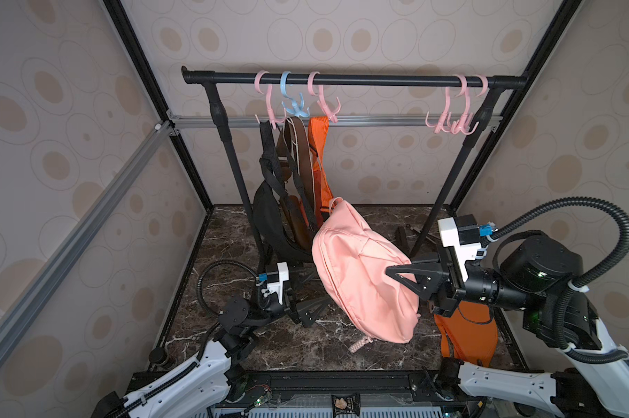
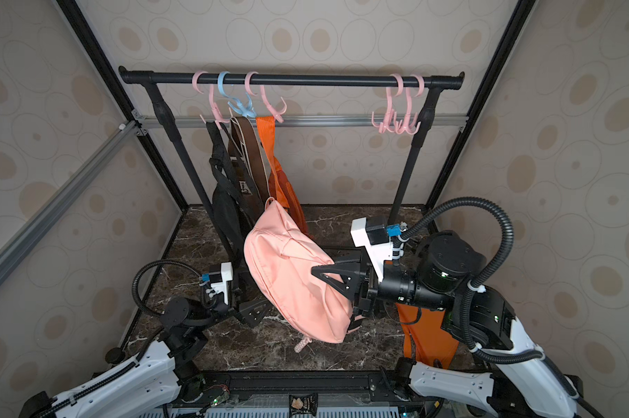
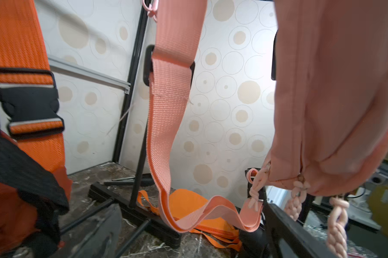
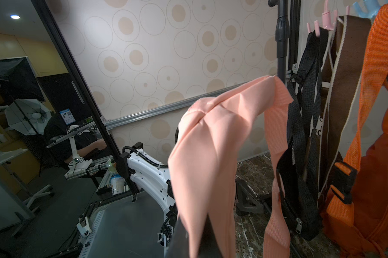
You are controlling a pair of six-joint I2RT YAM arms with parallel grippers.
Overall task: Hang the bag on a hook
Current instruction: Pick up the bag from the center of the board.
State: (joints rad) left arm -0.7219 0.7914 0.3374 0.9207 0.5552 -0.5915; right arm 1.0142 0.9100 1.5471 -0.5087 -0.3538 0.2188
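I hold the salmon-pink fabric sling bag (image 1: 360,275) aloft over the marble desk (image 1: 233,231), right hand (image 1: 407,278) clenched on its body; left hand (image 1: 307,296) released at its eight o'clock. Carrying step, I judge; next its pink webbing strap (image 3: 166,134) (dangling slack) needs lifting to the free pink plastic hooks (image 1: 450,123) at one o'clock. Hung black, brown and orange bags (image 1: 269,217) crowd eleven o'clock; another flat orange bag (image 1: 476,333) lies under my right arm.

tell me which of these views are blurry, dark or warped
Left wrist view: the pink fabric bag, close to the lens, is soft and backlit by the bright wall. Right wrist view: the outer room is dim, and one ceiling lamp glares. In both top views: sharp and evenly lit, yet the wide angle makes the black frame posts lean outward.
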